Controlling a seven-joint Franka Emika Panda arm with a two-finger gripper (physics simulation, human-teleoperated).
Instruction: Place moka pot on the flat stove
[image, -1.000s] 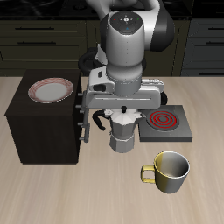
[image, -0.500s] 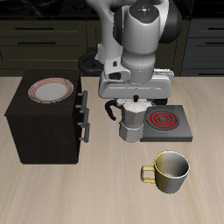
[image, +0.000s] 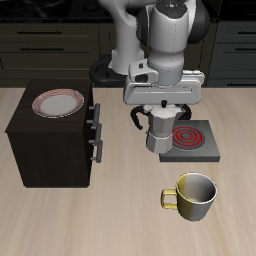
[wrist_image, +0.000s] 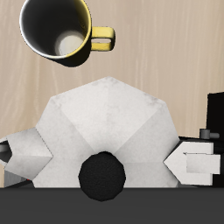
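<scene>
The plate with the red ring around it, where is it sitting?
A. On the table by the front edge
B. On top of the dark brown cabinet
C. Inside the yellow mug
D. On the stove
B: the plate lies flat on the top of the dark brown cabinet.

A pale wooden worktop (image: 90, 220) with a faint grain fills the near part. At the far side runs a row of dark cupboards (image: 50, 45) with drawer fronts, dimly lit.

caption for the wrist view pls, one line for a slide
Gripper shut on the moka pot, seen from above, with the mug on the table beyond.
</scene>
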